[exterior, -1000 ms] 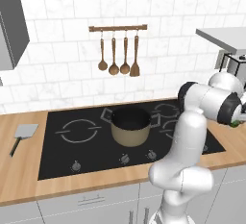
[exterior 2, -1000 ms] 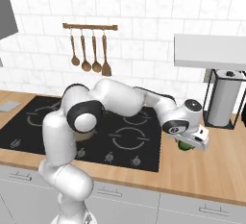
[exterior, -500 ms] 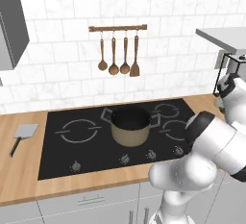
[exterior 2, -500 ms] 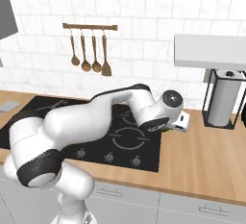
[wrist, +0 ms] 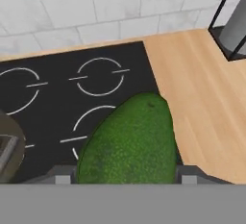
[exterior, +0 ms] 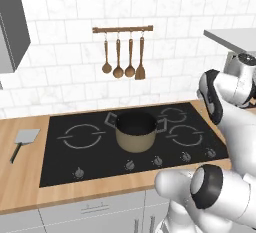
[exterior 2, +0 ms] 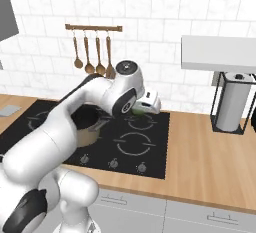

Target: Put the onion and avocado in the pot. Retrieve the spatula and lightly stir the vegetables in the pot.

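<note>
Evidently fingers [wrist: 123, 172] stand wide, seemingly grasping the avocado [wrist: 127, 141] above the hob [wrist: 57, 93].

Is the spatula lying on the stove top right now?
No, the spatula lies on the wooden counter left of the stove top.

**My arm folded high, gripper closed around the avocado**

My arm rises from the base at the worktop's front edge, bends back on itself and reaches over the hob toward the back edge. In the right base view my forearm sweeps up and across, the dark wrist joint topped by its round cap, and my gripper [exterior 2: 145, 108] points out toward the right end of the worktop. My jaws stand wide, one on each side of the avocado [wrist: 127, 143], which sits clamped between them. In the hand view both finger bases flank the green fruit, touching its sides.
</note>
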Motion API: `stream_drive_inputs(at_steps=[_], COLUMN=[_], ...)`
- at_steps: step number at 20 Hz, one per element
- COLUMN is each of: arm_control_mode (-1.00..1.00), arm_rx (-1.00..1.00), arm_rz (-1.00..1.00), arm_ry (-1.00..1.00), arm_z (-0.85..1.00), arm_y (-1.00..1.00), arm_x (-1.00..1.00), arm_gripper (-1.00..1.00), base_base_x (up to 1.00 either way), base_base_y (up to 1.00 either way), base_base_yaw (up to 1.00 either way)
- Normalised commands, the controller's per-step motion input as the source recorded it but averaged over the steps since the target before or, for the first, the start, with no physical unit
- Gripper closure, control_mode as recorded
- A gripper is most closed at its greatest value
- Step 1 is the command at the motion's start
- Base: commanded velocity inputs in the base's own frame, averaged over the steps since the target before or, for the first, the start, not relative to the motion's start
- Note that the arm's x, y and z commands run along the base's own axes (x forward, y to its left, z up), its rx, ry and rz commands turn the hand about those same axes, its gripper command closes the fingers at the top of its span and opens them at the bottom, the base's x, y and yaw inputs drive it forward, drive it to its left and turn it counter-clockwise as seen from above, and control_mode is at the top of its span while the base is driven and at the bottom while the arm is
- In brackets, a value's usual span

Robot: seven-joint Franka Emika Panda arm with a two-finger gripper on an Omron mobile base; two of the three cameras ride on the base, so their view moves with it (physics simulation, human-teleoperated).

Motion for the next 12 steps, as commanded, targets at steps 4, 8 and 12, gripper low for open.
stream_drive_inputs(at_steps=[4,8,12], arm_control_mode=[-1.00,-1.00,-1.00], arm_rx=[0.00,-0.03,-0.07], arm_rz=[0.10,0.16,0.14], arm_ry=[0.34,0.27,0.19], arm_z=[0.23,0.00,-0.07], arm_y=[1.00,1.00,1.00], arm_x=[0.12,0.06,0.10], arm_gripper=[1.00,1.00,1.00], base_base_x=[0.00,0.00,0.00], base_base_y=[0.00,0.00,0.00], base_base_yaw=[0.00,0.00,0.00])
